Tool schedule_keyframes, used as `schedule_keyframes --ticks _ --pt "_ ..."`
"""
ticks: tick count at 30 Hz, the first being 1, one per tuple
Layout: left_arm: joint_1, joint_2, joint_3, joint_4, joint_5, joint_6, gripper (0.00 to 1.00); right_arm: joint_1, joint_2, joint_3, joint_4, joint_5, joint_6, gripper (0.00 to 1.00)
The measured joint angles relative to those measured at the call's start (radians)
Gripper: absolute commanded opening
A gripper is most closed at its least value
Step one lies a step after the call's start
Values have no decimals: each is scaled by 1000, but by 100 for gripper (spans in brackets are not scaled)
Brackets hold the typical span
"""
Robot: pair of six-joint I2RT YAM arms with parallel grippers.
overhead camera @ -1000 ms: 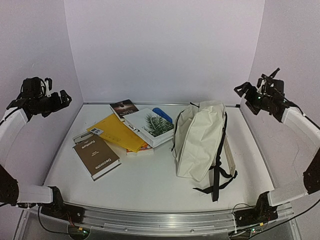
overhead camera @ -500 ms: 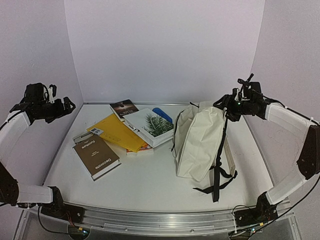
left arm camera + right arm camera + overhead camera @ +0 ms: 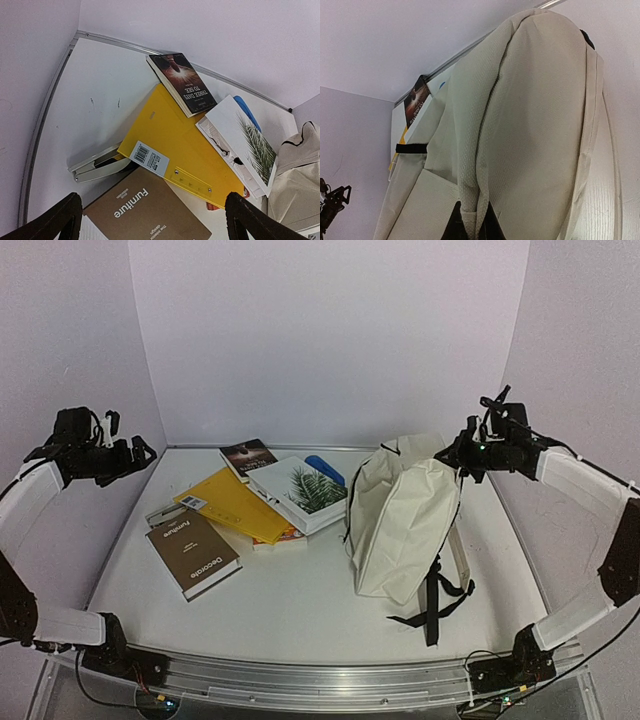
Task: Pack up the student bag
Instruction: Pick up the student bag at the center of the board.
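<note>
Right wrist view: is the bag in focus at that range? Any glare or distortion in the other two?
Right wrist: the large cream fabric backpack fills the frame, weave sharp, nothing blown out. Left wrist: crisp, the title on the brown book is readable, no glare. Top external: soft even light, only a faint shadow beside the backpack, and the silver front rail bows from lens distortion.

Colour on a white worktop [image 3: 300,605]: a cream fabric backpack [image 3: 400,520] with black straps [image 3: 432,595] near the right edge. Toward the far-left corner are a yellow plastic folder [image 3: 235,508] with a white barcode label [image 3: 149,158], a white book printed with green palm fronds [image 3: 305,490], a dark paperback with an amber glow [image 3: 247,455] and a brown book lettered in white [image 3: 193,552].
</note>
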Motion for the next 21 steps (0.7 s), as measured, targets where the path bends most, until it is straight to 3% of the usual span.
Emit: schedule_keyframes --ticks 9,21 --pt "0 0 -15 31 76 10 100 63 -174 12 38 -175 -55 0" --pt "0 0 -15 38 100 22 100 300 -183 48 211 -399 27 0"
